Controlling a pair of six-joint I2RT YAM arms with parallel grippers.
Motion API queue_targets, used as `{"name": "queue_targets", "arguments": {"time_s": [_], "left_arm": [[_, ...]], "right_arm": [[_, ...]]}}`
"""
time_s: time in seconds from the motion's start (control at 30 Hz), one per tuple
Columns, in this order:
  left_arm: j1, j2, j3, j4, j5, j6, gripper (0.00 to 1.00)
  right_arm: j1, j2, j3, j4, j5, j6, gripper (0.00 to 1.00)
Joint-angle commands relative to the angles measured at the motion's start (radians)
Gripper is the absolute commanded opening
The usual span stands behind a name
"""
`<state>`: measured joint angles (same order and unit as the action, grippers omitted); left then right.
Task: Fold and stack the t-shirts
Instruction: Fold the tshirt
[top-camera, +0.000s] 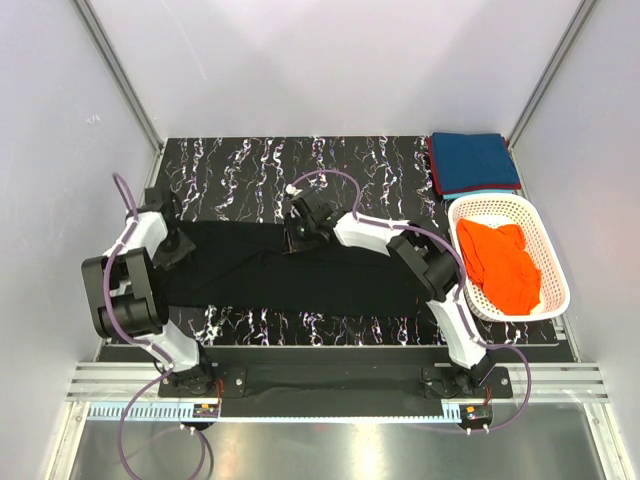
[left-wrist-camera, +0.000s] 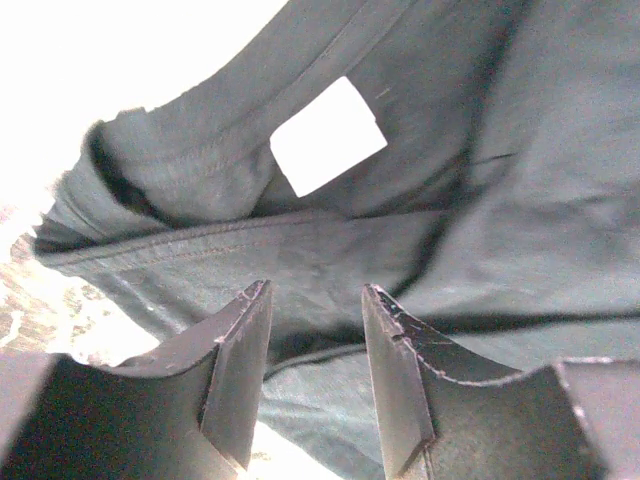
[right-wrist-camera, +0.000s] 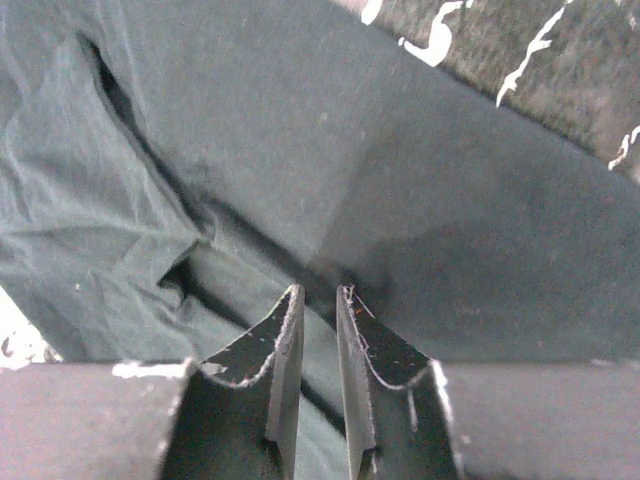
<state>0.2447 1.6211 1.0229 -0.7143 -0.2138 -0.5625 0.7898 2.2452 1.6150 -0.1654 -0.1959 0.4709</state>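
Note:
A black t-shirt (top-camera: 300, 280) lies spread lengthwise across the black marbled table (top-camera: 250, 160). My left gripper (top-camera: 178, 248) is at its left end. In the left wrist view this gripper (left-wrist-camera: 315, 288) is open just above the collar, near the white tag (left-wrist-camera: 328, 135). My right gripper (top-camera: 297, 238) is at the shirt's far edge, mid-length. In the right wrist view this gripper (right-wrist-camera: 318, 290) has its jaws a narrow gap apart over a fold of the black fabric (right-wrist-camera: 400, 150). A folded teal-blue shirt (top-camera: 475, 165) lies on a dark red one (top-camera: 433, 170) at the back right. An orange shirt (top-camera: 500, 265) is bundled in the basket.
The white lattice basket (top-camera: 555, 270) stands at the table's right edge, just in front of the folded stack. Grey walls close in on the left, back and right. The right arm's elbow (top-camera: 430, 260) reaches over the shirt's right end.

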Motion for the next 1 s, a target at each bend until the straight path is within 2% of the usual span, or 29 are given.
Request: {"name": "queue_targets", "arguments": {"time_s": [0.0, 0.1, 0.13, 0.23, 0.33, 0.53, 0.7, 0.97], "left_arm": [[0.005, -0.092, 0.124, -0.014, -0.016, 0.058, 0.47], [0.005, -0.113, 0.152, -0.013, -0.059, 0.059, 0.49], [0.005, -0.1, 0.155, -0.013, -0.03, 0.052, 0.49], [0.005, -0.067, 0.137, 0.044, 0.098, 0.047, 0.4], [-0.005, -0.037, 0.098, 0.11, 0.155, 0.027, 0.38], [-0.041, 0.103, 0.144, 0.127, 0.09, -0.002, 0.36], [-0.038, 0.236, 0.242, 0.128, 0.071, -0.027, 0.36], [-0.053, 0.459, 0.477, 0.179, 0.154, -0.097, 0.36]], "right_arm": [[-0.006, -0.113, 0.006, -0.056, -0.033, -0.029, 0.28], [-0.006, -0.182, 0.006, -0.056, -0.06, -0.012, 0.31], [-0.007, -0.202, -0.007, -0.056, -0.054, -0.009, 0.32], [-0.006, -0.281, -0.046, -0.057, -0.011, 0.003, 0.35], [-0.008, -0.344, -0.075, -0.06, 0.018, 0.005, 0.32], [-0.011, -0.438, -0.113, -0.06, 0.093, 0.0, 0.32], [-0.015, -0.493, -0.138, -0.06, 0.16, -0.011, 0.31], [-0.041, -0.522, -0.145, -0.059, 0.231, -0.069, 0.31]]}}
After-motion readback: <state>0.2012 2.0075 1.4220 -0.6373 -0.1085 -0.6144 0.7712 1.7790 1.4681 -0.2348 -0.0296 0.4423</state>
